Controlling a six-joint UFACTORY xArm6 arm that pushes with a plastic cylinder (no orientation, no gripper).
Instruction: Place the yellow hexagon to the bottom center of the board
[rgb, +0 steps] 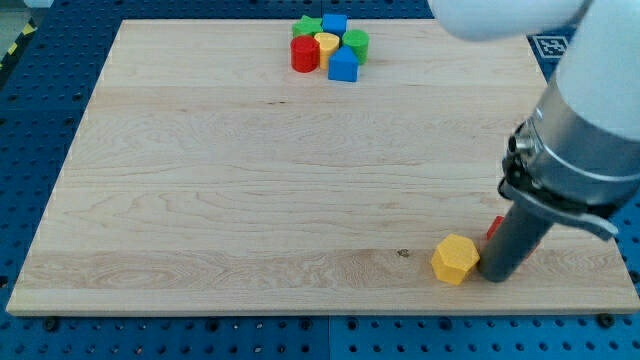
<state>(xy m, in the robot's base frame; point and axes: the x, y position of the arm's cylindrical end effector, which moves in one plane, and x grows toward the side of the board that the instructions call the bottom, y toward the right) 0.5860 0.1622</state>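
1. The yellow hexagon (455, 259) lies near the bottom edge of the wooden board (200, 200), right of centre; it is not yet at bottom centre.
2. My tip (495, 277) rests just beside the hexagon on its right side, touching or nearly so; I cannot tell which. There is no claw here, only the rod; it holds nothing and can only push.
3. A red block (495, 227) peeks out behind the rod; its shape is hidden.
4. At the view's top a cluster sits well apart: a red cylinder (304, 54), a yellow block (327, 43), two blue blocks (342, 65) and green blocks (356, 43); none is in the way.
5. To do this well, I judge: push toward the view's left, level with the hexagon's middle so it slides without spinning off; keep parallel to the bottom edge; stop at centre.
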